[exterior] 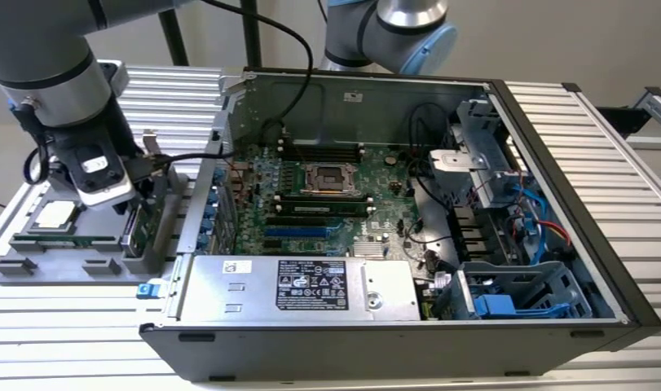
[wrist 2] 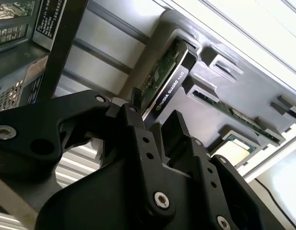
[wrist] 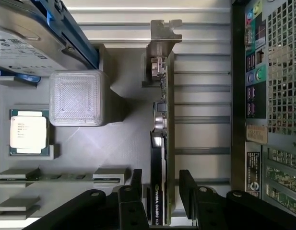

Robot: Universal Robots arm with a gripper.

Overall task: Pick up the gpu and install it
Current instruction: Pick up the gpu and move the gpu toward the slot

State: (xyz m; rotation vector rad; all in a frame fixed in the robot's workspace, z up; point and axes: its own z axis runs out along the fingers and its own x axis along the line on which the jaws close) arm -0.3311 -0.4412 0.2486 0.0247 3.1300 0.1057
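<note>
Gripper: we see the gripper (wrist: 159, 176) released, its fingers (wrist: 136, 183) either side of the gpu (wrist: 160, 139), thin gaps showing.
Gpu: upright on its edge in the gray tray (exterior: 47, 273), just outside the computer case (exterior: 591, 163), parallel to the case's port panel (wrist: 263, 86).
Tray: a short gap away from the case wall at the exterior view's left.
Other parts: we find the processor chip (wrist: 28, 132), memory stick (wrist: 61, 176) and hard drive (wrist: 23, 33) farther from the case than the gpu.
Case: open, motherboard (exterior: 330, 195) exposed.
</note>
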